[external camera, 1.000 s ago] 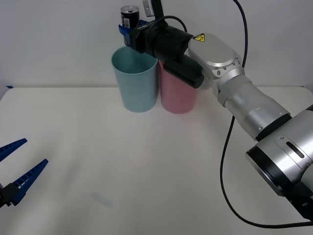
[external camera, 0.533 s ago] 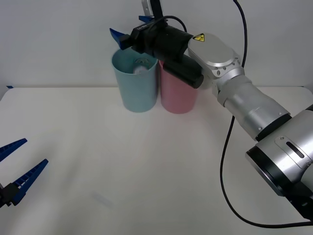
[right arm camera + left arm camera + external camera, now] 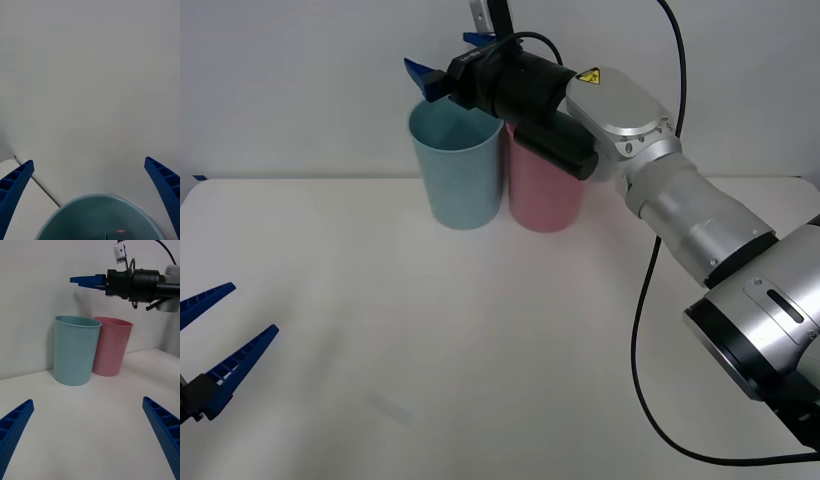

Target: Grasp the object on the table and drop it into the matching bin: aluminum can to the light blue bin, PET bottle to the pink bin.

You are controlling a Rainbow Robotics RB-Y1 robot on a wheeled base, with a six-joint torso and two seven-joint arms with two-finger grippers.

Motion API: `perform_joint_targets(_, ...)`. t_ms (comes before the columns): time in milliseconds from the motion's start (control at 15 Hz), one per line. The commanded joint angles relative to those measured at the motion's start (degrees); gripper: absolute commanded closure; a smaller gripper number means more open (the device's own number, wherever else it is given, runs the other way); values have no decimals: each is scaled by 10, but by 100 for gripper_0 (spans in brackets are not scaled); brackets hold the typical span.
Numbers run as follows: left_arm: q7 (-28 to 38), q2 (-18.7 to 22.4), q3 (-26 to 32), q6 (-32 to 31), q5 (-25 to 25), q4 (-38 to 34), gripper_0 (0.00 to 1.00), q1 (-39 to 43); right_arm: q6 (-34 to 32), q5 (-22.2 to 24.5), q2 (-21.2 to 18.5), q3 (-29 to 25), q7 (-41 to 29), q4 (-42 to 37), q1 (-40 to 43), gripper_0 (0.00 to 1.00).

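The can is hidden (nothing of it shows inside the light blue bin (image 3: 457, 165)). The right gripper (image 3: 448, 60) hangs above that bin, jaws spread and holding nothing. The pink bin (image 3: 542, 188) touches it at the white table's (image 3: 480, 350) far edge, before a plain wall. The left gripper (image 3: 215, 345) waits, jaws spread, near the left edge.

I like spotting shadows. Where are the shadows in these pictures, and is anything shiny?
Front view: soft, even light; the light blue bin and pink bin cast only faint shadows on the table, and the silver right arm shows bright glints. Left wrist view: a soft grey shadow lies on the wall behind the bins. Right wrist view: the wall darkens toward one corner.
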Motion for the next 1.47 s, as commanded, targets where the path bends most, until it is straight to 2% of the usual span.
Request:
perform_joint_targets(67, 0, 0, 0, 0, 0, 0, 0, 0, -13, -10, -12, 0, 6, -22, 12, 0)
perform_joint_targets(600, 0, 0, 0, 0, 0, 0, 0, 0, -29, -9, -96, 16, 4, -251, 160, 0)
perform_joint_targets(933, 0, 0, 0, 0, 0, 0, 0, 0, -46, -14, -173, 17, 9, -389, 269, 0)
perform_joint_targets(1200, 0, 0, 0, 0, 0, 0, 0, 0, -57, -47, -235, 12, 30, -469, 351, 0)
perform_joint_targets(1467, 0, 0, 0, 0, 0, 0, 0, 0, -136, -49, -260, -43, 97, -492, 428, 0)
